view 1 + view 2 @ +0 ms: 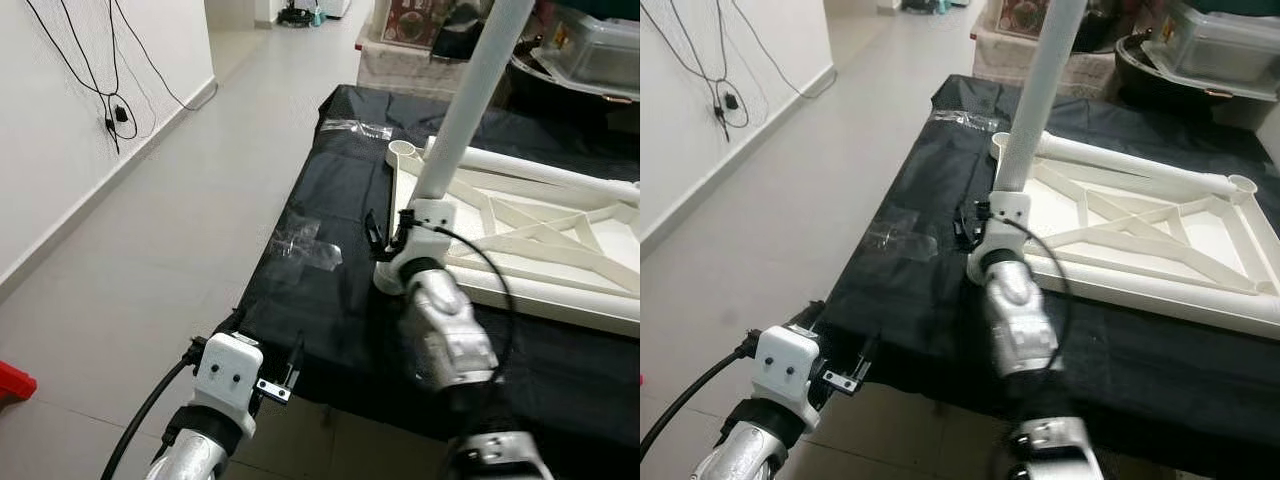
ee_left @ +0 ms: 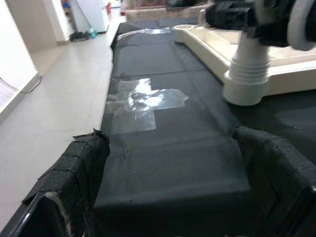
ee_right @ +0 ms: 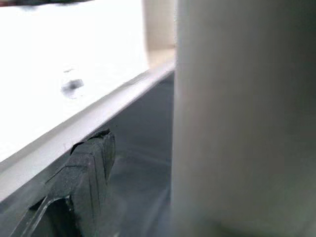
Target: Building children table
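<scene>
A cream plastic children's tabletop [image 1: 530, 240] lies upside down on a surface covered in black cloth [image 1: 330, 300]. A white tube leg [image 1: 460, 110] stands upright in the tabletop's near-left corner socket, and its ribbed collar [image 2: 247, 74] sits at the base. My right gripper [image 1: 388, 235] is at the bottom of this leg. It is open, and in the right wrist view one finger [image 3: 86, 168] stands apart from the leg [image 3: 242, 118]. An empty socket [image 1: 403, 151] shows at the far-left corner. My left gripper [image 1: 265, 342] is open over the cloth's near edge, holding nothing.
Clear tape patches [image 1: 305, 245] are stuck on the cloth left of the tabletop. The floor to the left is bare tile, with cables [image 1: 115, 115] hanging on the wall. A clear plastic bin [image 1: 590, 50] and boxes stand behind the table. A red object [image 1: 12, 380] lies on the floor.
</scene>
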Controlling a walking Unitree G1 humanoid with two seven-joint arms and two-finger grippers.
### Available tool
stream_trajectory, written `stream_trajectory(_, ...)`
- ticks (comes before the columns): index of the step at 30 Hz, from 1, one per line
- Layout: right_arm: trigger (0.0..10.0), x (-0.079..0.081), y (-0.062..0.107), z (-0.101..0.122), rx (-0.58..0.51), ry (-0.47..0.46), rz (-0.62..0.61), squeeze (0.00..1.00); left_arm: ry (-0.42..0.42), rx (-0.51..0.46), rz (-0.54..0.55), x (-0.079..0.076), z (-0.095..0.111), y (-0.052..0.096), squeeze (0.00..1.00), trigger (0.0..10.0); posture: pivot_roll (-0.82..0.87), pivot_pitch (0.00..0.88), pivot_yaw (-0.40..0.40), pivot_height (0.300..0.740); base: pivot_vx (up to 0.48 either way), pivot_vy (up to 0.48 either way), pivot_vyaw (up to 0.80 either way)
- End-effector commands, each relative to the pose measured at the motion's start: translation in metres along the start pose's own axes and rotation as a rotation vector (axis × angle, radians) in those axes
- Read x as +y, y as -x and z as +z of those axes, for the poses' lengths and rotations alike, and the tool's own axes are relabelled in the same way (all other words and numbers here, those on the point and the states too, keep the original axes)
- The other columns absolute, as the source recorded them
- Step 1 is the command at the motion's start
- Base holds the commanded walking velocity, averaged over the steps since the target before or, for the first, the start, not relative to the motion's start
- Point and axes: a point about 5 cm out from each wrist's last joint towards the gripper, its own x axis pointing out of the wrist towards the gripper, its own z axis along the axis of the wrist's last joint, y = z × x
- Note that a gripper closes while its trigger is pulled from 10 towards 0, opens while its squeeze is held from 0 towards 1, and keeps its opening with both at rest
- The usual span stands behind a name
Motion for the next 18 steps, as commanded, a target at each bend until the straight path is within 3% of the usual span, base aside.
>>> stream_trajectory(1,10.0,0.006,-0.005,-0.002,0.013,-0.022,0.159,0.0,-0.001,0.011,-0.008,-0.002,-0.003,0.001,0.0,10.0,0.12,0.106,-0.071,0.74,0.0,0.0,0.0)
stream_trajectory(3,10.0,0.005,-0.006,-0.001,0.017,-0.034,0.193,0.0,-0.001,0.01,-0.007,-0.001,-0.003,0.001,0.0,10.0,0.12,0.106,-0.071,0.74,0.0,0.0,0.0)
stream_trajectory(4,10.0,0.005,-0.011,0.0,0.043,-0.063,0.302,0.0,-0.001,0.009,-0.007,-0.002,-0.003,0.001,0.0,10.0,0.12,0.106,-0.073,0.74,0.0,0.0,0.0)
stream_trajectory(6,10.0,0.005,-0.012,0.0,0.047,-0.065,0.333,0.0,-0.001,0.008,-0.007,-0.002,-0.003,0.001,0.0,10.0,0.12,0.106,-0.073,0.74,0.0,0.0,0.0)
stream_trajectory(7,10.0,0.01,-0.015,0.001,0.075,-0.092,0.432,0.0,-0.002,0.007,-0.007,-0.002,-0.003,0.001,0.0,10.0,0.13,0.108,-0.077,0.74,0.0,0.0,0.0)
stream_trajectory(8,10.0,0.021,-0.015,0.003,0.1,-0.113,0.607,0.0,-0.003,0.005,-0.006,-0.001,-0.002,0.001,0.0,10.0,0.13,0.107,-0.076,0.74,0.0,0.0,0.0)
stream_trajectory(12,10.0,0.024,-0.014,0.003,0.107,-0.118,0.667,0.0,-0.003,0.004,-0.006,-0.001,-0.002,0.001,0.0,10.0,0.13,0.107,-0.076,0.74,0.0,0.0,0.0)
stream_trajectory(14,10.0,0.034,-0.013,0.0,0.148,-0.142,0.829,0.0,-0.005,0.002,-0.006,-0.002,-0.002,0.001,0.0,10.0,0.14,0.106,-0.079,0.74,0.0,0.0,0.0)
stream_trajectory(18,10.0,0.041,-0.009,-0.004,0.177,-0.114,0.932,0.0,-0.007,0.001,-0.007,-0.002,-0.001,0.002,0.0,10.0,0.14,0.108,-0.076,0.74,0.0,0.0,0.0)
